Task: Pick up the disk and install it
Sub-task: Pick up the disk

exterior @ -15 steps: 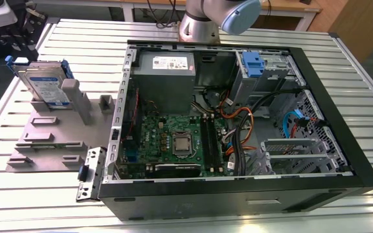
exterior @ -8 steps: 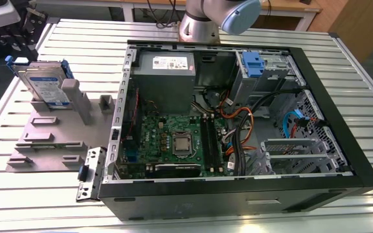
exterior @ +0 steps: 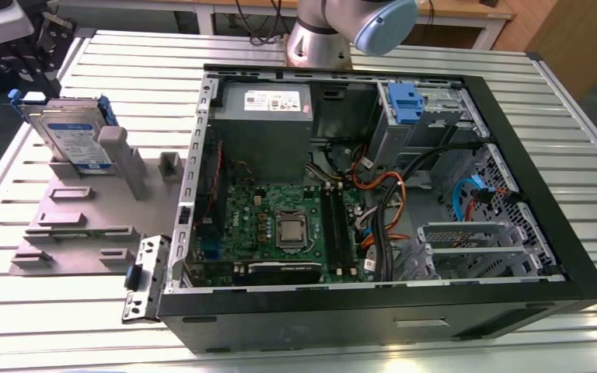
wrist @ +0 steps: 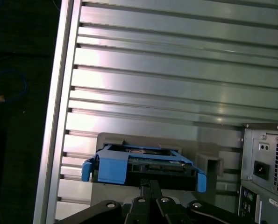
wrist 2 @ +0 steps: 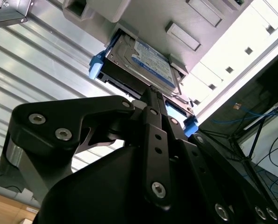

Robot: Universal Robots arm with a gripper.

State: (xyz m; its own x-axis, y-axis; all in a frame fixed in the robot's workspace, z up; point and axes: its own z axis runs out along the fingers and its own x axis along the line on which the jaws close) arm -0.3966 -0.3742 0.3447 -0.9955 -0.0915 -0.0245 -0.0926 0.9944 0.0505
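one silver metal disk [exterior: 71,138] in a blue plastic bracket [wrist: 113,170] stands upright in the grey plastic stand [exterior: 75,225], my jaws pressed together at its top edge, so i judge the pick-up under way, needing a centred grip.

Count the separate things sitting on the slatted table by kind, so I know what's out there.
Disk: 1
Grey stand: 1
Computer case, side open: 1
Memory stick: 1
Total: 4
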